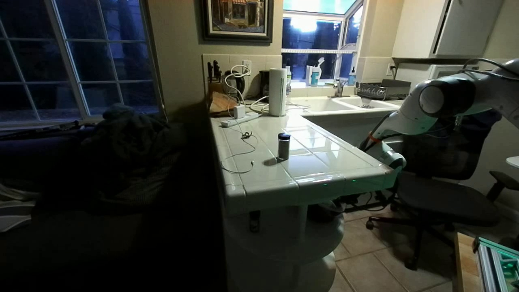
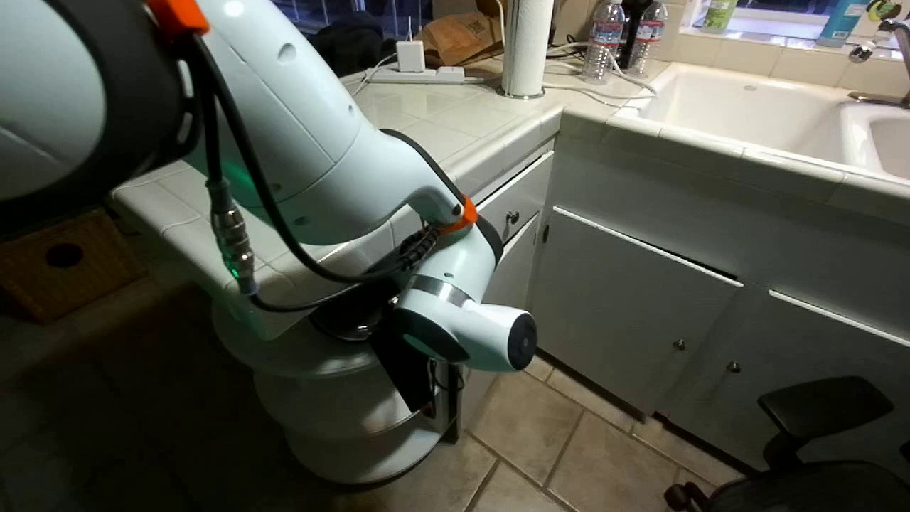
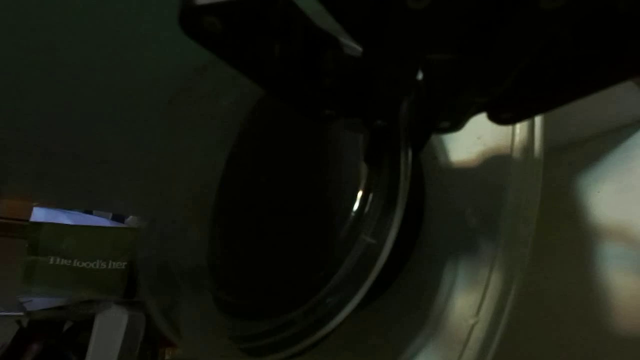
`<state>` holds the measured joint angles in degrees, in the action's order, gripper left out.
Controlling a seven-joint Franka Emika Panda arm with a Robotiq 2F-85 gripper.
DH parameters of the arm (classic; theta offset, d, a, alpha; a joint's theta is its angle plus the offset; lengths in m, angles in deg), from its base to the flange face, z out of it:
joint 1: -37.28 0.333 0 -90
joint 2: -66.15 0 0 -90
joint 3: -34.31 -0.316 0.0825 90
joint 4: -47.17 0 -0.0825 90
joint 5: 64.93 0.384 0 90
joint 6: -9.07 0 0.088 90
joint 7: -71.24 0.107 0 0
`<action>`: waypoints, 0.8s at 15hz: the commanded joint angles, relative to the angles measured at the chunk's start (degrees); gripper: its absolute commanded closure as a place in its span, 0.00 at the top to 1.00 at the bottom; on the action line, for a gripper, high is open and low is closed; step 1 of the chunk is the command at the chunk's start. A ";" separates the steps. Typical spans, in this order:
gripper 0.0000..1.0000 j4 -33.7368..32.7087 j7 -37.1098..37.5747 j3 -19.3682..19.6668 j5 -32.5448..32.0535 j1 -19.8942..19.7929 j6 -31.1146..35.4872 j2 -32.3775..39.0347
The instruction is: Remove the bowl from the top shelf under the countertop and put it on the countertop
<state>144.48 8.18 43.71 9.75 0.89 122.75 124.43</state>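
Wrist view showed the fingers (image 3: 377,136) closed onto the rim of the dark bowl (image 3: 295,215), over the top shelf (image 1: 320,239) (lifted or resting, undetermined). Good practice called for drawing it level and clear of the overhanging white-tiled table (image 1: 263,178) before raising.

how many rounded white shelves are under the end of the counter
3, stacked under the end of the countertop in an exterior view: the top shelf, the middle shelf and the bottom shelf. Parts of them are hidden; no fourth one shows.
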 commanded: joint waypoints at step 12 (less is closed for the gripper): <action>0.02 1.19 -1.69 4.11 -5.23 -0.14 -8.64 -3.31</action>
<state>144.69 5.86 46.13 8.18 0.95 118.27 122.58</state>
